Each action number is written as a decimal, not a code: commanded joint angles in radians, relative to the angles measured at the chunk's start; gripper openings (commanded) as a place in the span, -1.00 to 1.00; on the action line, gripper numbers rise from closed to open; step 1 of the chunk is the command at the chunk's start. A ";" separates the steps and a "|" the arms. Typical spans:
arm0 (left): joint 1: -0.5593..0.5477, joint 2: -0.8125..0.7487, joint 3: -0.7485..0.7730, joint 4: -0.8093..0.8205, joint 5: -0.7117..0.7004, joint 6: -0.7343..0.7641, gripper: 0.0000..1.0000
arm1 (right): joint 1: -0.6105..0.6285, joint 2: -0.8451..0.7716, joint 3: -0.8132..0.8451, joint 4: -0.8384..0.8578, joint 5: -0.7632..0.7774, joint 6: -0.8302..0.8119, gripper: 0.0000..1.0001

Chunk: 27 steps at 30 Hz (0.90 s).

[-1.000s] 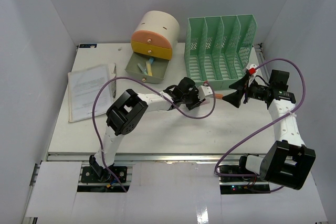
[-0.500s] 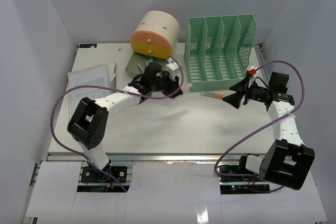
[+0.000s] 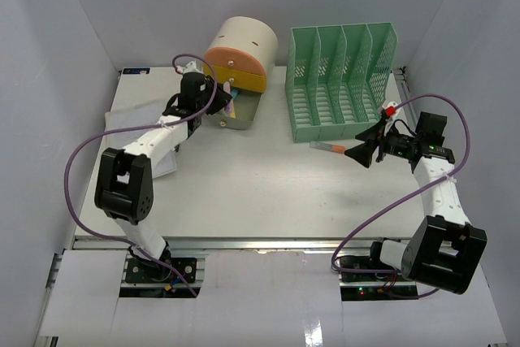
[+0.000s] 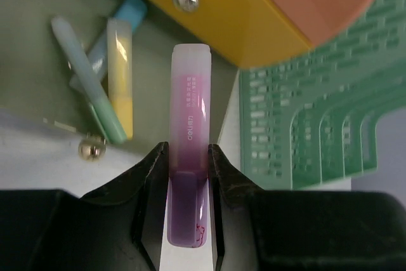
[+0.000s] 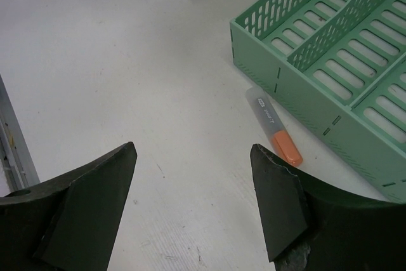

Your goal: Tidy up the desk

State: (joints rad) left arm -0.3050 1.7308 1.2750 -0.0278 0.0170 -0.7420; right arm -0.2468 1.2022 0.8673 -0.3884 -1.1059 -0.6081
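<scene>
Pastel colours on a white worktop [image 3: 244,193]
Mint-green slotted rack [image 3: 341,79]; cream, peach and yellow drawer box [image 3: 240,42]; purple highlighter [image 4: 188,150]; orange-capped clear marker [image 5: 274,126]; yellow, blue and mint pens [image 4: 119,77].

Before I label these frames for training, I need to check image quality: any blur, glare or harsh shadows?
Top external: even light and soft shadows on the large flat white desk. Left wrist: the translucent purple plastic highlighter is sharp. Right wrist: the orange-capped clear plastic highlighter is crisp, no motion blur.

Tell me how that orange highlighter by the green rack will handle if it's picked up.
The orange highlighter looks like rigid, smooth plastic, so probably stiff, light and slippery. Its rounded body may roll if nudged, though the green rack close beside would likely stop it.
</scene>
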 commanded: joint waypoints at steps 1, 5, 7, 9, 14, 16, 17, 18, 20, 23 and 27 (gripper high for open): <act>-0.003 0.109 0.203 -0.222 -0.200 -0.184 -0.93 | -0.003 0.003 -0.009 0.029 0.002 0.008 0.57; 0.000 0.203 0.309 -0.247 -0.184 -0.198 -0.26 | -0.003 0.008 -0.008 0.029 0.005 0.007 0.58; 0.002 0.238 0.345 -0.251 -0.165 -0.197 0.07 | -0.003 0.014 -0.007 0.022 0.007 0.003 0.58; 0.003 0.254 0.360 -0.249 -0.138 -0.198 0.23 | -0.003 0.020 -0.004 0.012 0.008 -0.008 0.58; 0.005 0.226 0.338 -0.217 -0.127 -0.155 0.53 | -0.001 0.031 -0.005 -0.032 -0.022 -0.074 0.60; 0.007 0.189 0.312 -0.178 -0.107 -0.084 0.55 | 0.017 0.047 0.001 -0.104 -0.044 -0.181 0.65; 0.006 0.167 0.298 -0.155 -0.092 -0.033 0.56 | 0.034 0.056 0.006 -0.148 -0.039 -0.246 0.68; 0.007 0.131 0.275 -0.117 -0.065 0.045 0.58 | 0.067 0.069 0.012 -0.190 -0.004 -0.314 0.70; 0.010 0.051 0.206 -0.042 0.035 0.169 0.65 | 0.125 0.079 0.015 -0.242 0.090 -0.433 0.85; 0.012 -0.071 0.072 0.034 0.208 0.341 0.74 | 0.184 0.070 -0.005 -0.241 0.225 -0.548 0.83; 0.018 -0.323 -0.193 0.095 0.316 0.548 0.88 | 0.196 0.134 0.011 -0.159 0.415 -0.581 0.80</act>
State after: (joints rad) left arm -0.2957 1.6916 1.3130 -0.0682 0.1316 -0.5056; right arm -0.0605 1.2843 0.8672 -0.5835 -0.9223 -1.0427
